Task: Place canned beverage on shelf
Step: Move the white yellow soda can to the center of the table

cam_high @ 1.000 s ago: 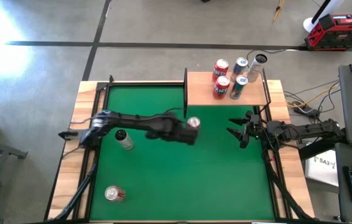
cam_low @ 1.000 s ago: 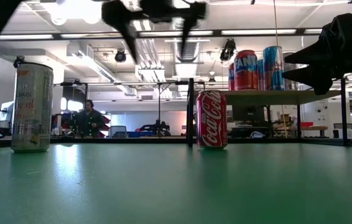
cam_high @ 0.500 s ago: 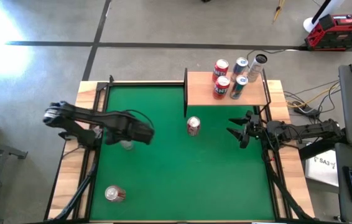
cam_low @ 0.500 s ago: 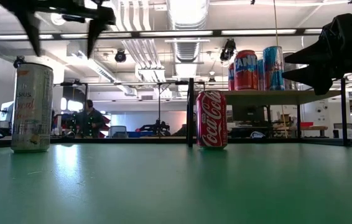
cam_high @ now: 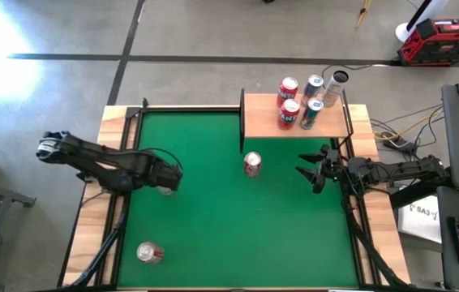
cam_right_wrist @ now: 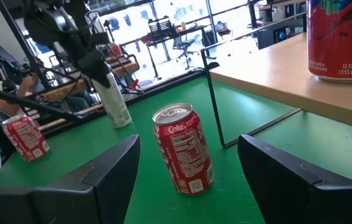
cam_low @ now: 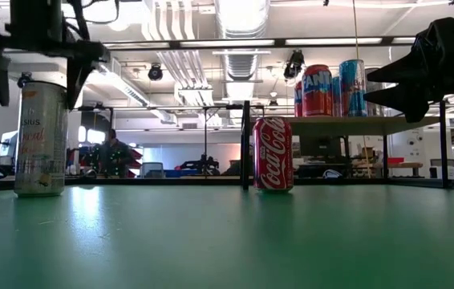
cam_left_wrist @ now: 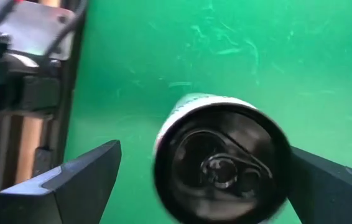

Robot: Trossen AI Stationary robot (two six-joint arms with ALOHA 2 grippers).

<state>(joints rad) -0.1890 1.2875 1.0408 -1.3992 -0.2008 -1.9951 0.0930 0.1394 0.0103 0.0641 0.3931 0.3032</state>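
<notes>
**Operator:** What has changed in the last moment?

**Arm:** A second ago my left gripper (cam_high: 167, 177) was out in the middle of the green tabletop (cam_high: 229, 235), at the red cola can (cam_high: 252, 164). That can now stands alone, upright, just in front of the shelf (cam_high: 262, 122) near its left corner, but not on it. I have swung back toward the table's left edge and hang over the slim pale can (cam_low: 41, 136).

**Operator:** And your jaws?

**Arm:** Spread wide and gripping nothing. From my left wrist, the can's top (cam_left_wrist: 219, 165) sits between my two fingers, with a gap on the left side only.

**Operator:** So what does that mean for the job?

**Arm:** I judge the cola can has only been brought within reach of my right gripper (cam_high: 309, 170), which waits by the table's right edge, partly spread and empty. The shelf carries several cans (cam_high: 289, 112) already. The slim can looks like my next pick.

**Operator:** Anything you can't make out?

**Arm:** From above, my gripper covers nearly all of the slim can. From the low view my fingertips seem to reach past its rim, but I can't tell how deep. Its label is only partly readable. Another red can (cam_high: 149, 253) stands near the front left corner, untouched.
</notes>
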